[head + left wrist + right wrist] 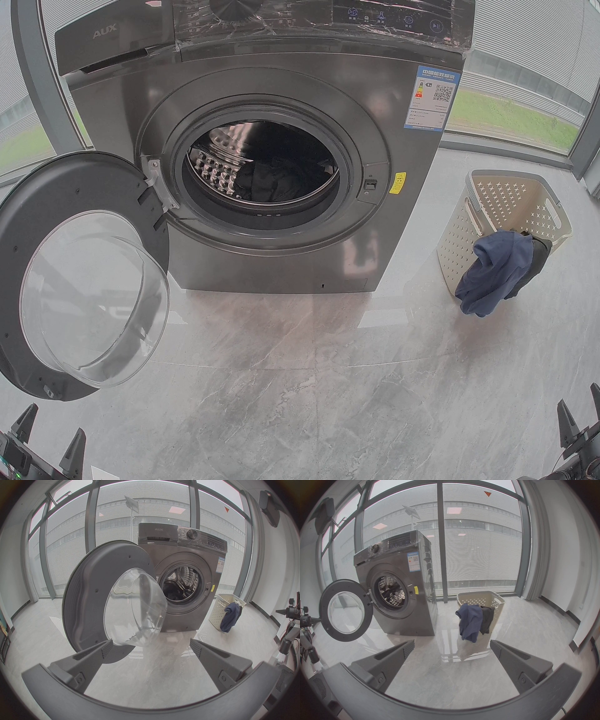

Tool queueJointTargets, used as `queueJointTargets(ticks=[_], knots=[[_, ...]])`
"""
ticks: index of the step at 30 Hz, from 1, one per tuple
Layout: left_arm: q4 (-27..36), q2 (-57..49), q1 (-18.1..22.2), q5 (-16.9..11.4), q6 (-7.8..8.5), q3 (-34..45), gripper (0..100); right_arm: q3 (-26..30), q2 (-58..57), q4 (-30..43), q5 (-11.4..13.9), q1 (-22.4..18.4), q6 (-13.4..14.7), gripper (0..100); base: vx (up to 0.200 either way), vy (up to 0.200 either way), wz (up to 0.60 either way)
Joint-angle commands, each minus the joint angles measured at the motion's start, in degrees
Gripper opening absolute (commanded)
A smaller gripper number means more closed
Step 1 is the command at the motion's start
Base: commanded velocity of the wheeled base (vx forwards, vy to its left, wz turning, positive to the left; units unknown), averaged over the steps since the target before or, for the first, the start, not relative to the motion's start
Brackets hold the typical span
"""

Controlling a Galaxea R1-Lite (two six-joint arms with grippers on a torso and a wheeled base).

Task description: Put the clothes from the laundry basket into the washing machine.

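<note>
A grey washing machine [262, 81] stands ahead with its round door [81, 275] swung wide to the left. Dark clothes [281, 178] lie inside the drum. To the right on the floor is a beige laundry basket [500, 206]; a blue garment [490, 272] and a black one [536, 259] hang over its front rim. My left gripper [50, 431] sits open at the lower left, far from the machine, holding nothing. My right gripper [581, 409] sits open at the lower right, short of the basket. The right wrist view shows the basket [482, 600] and blue garment [470, 622] straight ahead.
Grey marble floor [312, 387] stretches open between me and the machine. The open door [103, 595] juts out on the left side. Windows [481, 542] run behind the machine and basket, and a wall [568, 561] closes the right.
</note>
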Motion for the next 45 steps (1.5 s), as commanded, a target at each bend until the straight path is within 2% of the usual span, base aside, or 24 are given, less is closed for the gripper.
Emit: queueJointTargets(ticks=[1,3,5,6,7,25,34,45], knots=[[0.2,0.3,0.1,-0.3,0.11,1.0,100,0.8,-0.5,0.5,-0.4,-0.2,-0.3,100,0.000,0.000,0.00],[0.1,0.2,0.2,-0.3,0.20,1.0,100,0.8,-1.0,1.0,0.1,-0.1,-1.1,100,0.000,-0.200,0.00],[0.1,-0.9,2.1,-0.8,0.55,1.0,100,0.9,-2.0,0.7,1.4,0.3,-2.8,100,0.000,-0.200,0.00],[0.1,-2.8,3.2,-0.8,0.90,1.0,100,0.9,-2.1,0.7,3.2,0.6,-3.5,100,0.000,-0.200,0.00],[0.1,-3.8,3.4,-0.9,1.17,1.0,100,0.9,-2.1,0.8,3.9,0.6,-3.5,100,0.000,-0.200,0.00],[0.1,-4.5,3.5,-1.0,1.17,1.0,100,0.9,-2.5,0.8,3.9,0.6,-3.4,100,0.000,-0.200,0.00],[0.0,-4.5,3.6,-1.1,0.82,1.0,100,0.9,-2.5,0.8,3.9,0.6,-3.4,100,0.000,0.000,0.00],[0.1,-4.5,3.5,-1.1,0.20,1.0,100,0.9,-2.5,0.8,3.9,0.6,-3.4,100,0.000,-0.200,0.00]])
